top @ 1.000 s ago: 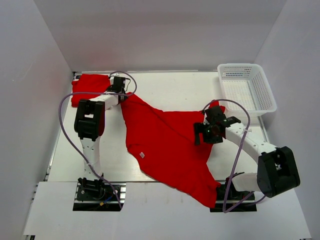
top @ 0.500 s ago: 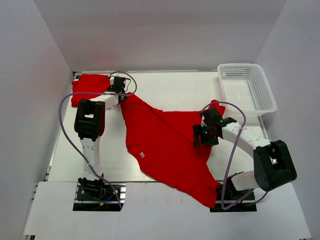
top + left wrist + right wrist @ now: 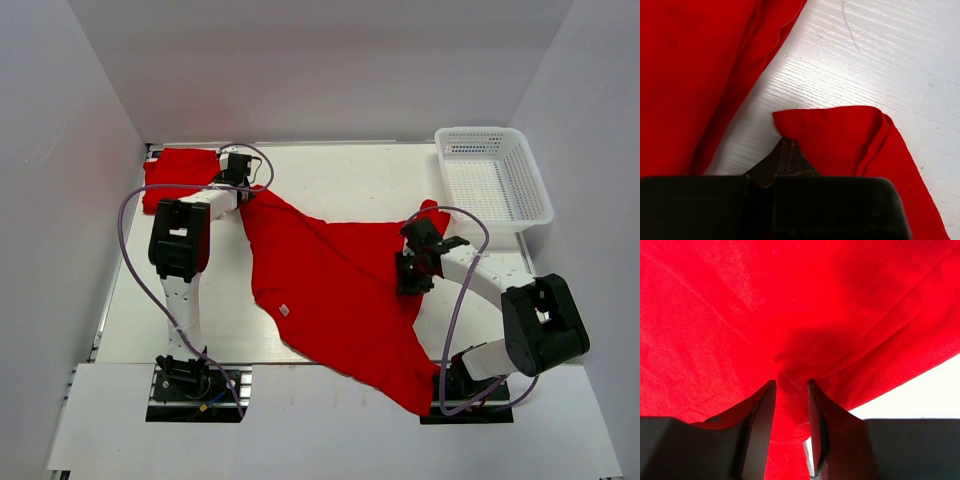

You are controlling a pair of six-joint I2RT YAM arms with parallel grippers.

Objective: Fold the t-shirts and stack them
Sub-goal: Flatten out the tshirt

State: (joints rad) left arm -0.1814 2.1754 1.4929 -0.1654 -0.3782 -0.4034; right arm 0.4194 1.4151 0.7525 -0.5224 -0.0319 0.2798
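Top external view: the red t-shirt (image 3: 330, 290) lies spread diagonally across the worktop (image 3: 340, 175), its shape unchanged over the last second. The left gripper (image 3: 787, 145) stays clenched on a far corner. The right gripper (image 3: 791, 390), closing on a bunched fold, has edged inward, so the fold looks barely begun.

This is a robotics lab test cell, not a lived-in room. A white table (image 3: 340, 180) is boxed in by plain pale panels (image 3: 320, 70) at the back and both sides. The left arm (image 3: 178, 240) and right arm (image 3: 500, 290) are bolted to dark base plates (image 3: 195, 385) at its near edge, with purple cables (image 3: 128, 250) looping loose. A white plastic basket (image 3: 478, 131) sits in the far right corner.
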